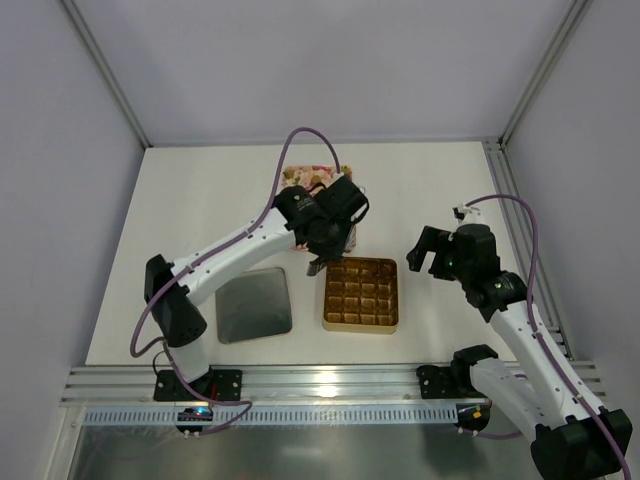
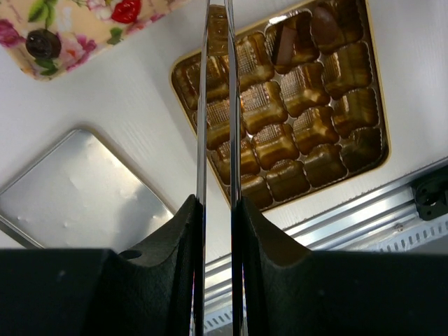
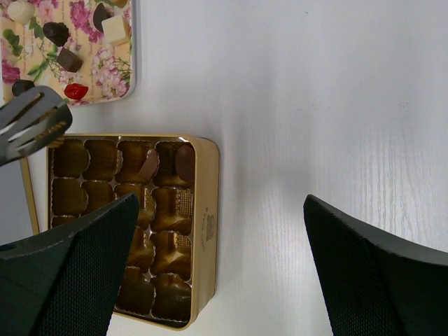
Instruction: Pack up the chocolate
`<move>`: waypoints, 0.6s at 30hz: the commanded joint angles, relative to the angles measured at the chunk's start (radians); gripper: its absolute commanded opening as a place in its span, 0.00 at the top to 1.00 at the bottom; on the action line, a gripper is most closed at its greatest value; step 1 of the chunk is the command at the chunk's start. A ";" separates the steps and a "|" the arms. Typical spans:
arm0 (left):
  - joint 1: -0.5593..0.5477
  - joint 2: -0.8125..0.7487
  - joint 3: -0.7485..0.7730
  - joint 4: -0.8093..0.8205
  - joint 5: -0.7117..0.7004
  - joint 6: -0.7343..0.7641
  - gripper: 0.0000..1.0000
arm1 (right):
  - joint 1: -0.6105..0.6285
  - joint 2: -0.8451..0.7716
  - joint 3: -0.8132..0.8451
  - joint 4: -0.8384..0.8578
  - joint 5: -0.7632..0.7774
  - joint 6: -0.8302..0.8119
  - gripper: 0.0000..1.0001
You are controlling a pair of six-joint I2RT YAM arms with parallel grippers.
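The gold box (image 1: 361, 327) lies mid-table and holds two brown chocolates (image 3: 148, 164) in its far row, also in the left wrist view (image 2: 294, 38). More chocolates (image 3: 56, 31), dark, pale and red, lie on the pink floral tray (image 1: 305, 172) behind it. My left gripper (image 1: 315, 265) hovers over the box's far left corner. It holds a metal utensil whose two long strips stand almost together. Their tips show in the right wrist view (image 3: 42, 122). My right gripper (image 1: 430, 252) is open and empty, to the right of the box (image 3: 206, 224).
A silver lid (image 1: 255, 305) lies flat left of the box, also in the left wrist view (image 2: 77, 189). An aluminium rail (image 1: 320, 385) runs along the near table edge. White walls and frame posts enclose the table on three sides.
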 commanded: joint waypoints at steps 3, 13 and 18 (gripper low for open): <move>-0.049 -0.045 -0.047 0.048 0.004 -0.050 0.77 | 0.004 -0.007 0.007 0.028 0.007 0.010 0.00; -0.080 -0.020 -0.080 0.072 0.015 -0.055 0.72 | 0.003 -0.012 0.003 0.027 0.007 0.010 0.00; -0.080 -0.020 -0.083 0.074 0.015 -0.053 0.67 | 0.003 -0.007 0.003 0.030 0.007 0.010 0.00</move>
